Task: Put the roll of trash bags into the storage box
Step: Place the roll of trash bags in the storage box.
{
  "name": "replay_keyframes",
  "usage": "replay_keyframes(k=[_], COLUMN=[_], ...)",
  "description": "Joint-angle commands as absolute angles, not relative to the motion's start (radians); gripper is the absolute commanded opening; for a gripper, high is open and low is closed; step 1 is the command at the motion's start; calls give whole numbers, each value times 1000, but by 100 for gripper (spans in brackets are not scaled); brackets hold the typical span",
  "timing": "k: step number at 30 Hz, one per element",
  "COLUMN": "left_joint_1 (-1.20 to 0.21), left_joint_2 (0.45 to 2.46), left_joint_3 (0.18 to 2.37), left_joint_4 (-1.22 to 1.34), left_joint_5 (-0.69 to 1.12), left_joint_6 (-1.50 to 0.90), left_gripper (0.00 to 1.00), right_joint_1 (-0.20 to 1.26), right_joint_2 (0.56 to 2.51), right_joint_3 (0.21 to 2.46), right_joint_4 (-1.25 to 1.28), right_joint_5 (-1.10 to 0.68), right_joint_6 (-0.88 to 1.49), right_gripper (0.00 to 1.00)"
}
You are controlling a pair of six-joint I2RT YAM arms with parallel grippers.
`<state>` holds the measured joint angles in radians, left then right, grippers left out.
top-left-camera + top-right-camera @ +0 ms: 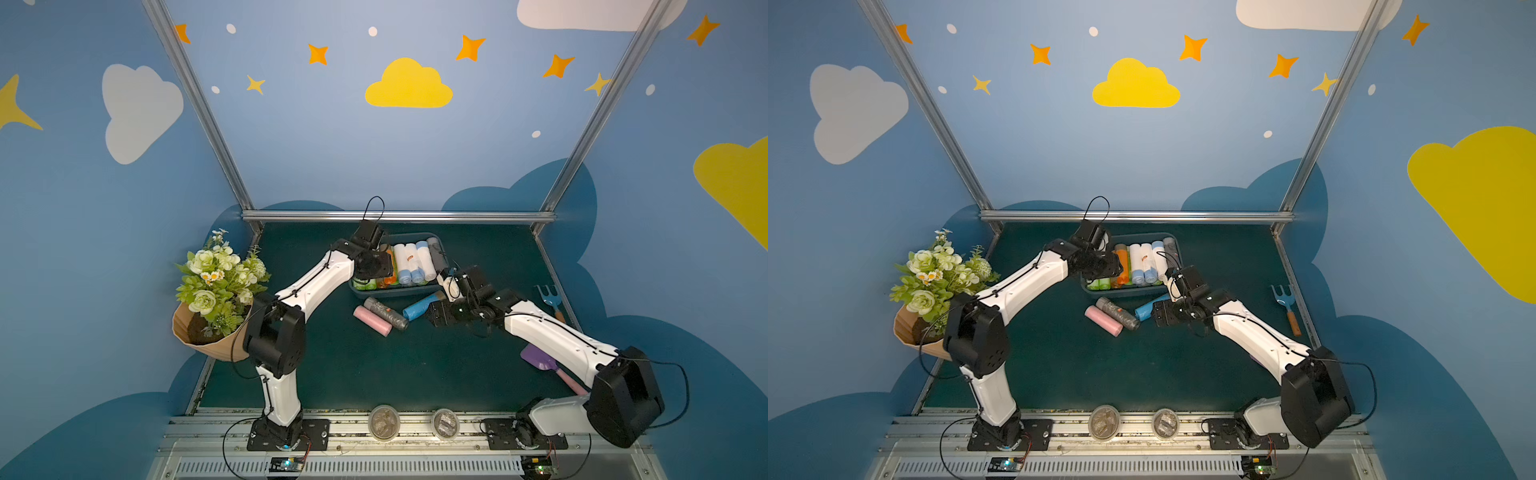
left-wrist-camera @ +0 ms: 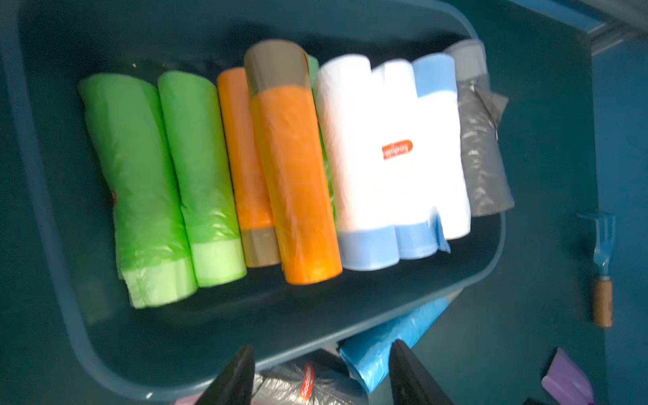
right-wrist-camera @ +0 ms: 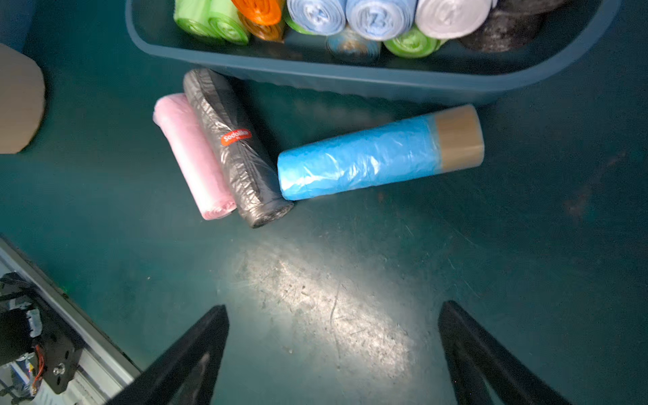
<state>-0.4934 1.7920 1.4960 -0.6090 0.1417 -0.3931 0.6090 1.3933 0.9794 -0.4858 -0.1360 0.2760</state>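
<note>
We see the blue-grey storage box full of rolls, an orange roll atop them; a pink roll, black roll and blue roll lie beside its near wall.

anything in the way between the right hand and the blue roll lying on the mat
Nothing visible: only bare mat lies between the open right hand and the blue roll. The black roll lies at one end, the storage box beyond it.

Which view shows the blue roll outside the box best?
The right wrist view: the blue roll lies there whole and sharp, tan end included. In both top views the roll is small, partly behind the right arm. The left wrist view shows only a blurred part beyond the storage box rim.
</note>
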Motion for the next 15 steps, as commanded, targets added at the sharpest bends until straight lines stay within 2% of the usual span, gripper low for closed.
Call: replay_keyframes(k=[1,4,9,15], left_joint_1=[-539,-578,-595,-580], left_joint_2=[1667,1516,1164,777], left_joint_3=[1344,1157,814,629], left_joint_4=[-546,-499,-406,-522], left_joint_5=[122,96,120,114], left_joint_6=[-381,-404,-494,-482], left_gripper=[64,69,84,100], right_joint_1=[607,627,743,770], right_joint_2=[1409,1435,1461,1450], right_joint_3=[996,1028,1072,1027], right_joint_4=[-483,-506,-560,-473], right_joint_5=[-171,-186,-2,6], right_joint_6=[221,125,-99,-398], right_gripper=[91,88,86,83])
